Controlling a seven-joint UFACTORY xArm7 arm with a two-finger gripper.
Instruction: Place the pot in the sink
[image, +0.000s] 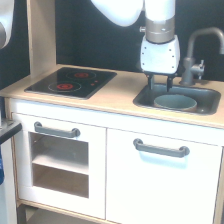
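Observation:
The light blue-grey pot (175, 102) with a tan rim sits upright inside the grey sink (212, 106), which is recessed in the light wood countertop on the exterior view's right. My gripper (160, 85) hangs straight down over the sink's left part, just above and behind the pot's left rim. Its two dark fingers (151, 81) stand apart with nothing between them. It does not touch the pot.
A grey faucet (196, 55) rises right behind the sink, close to the gripper's right side. A black stovetop (72, 81) with red rings lies on the countertop at the left. White cabinet doors with grey handles (161, 148) are below.

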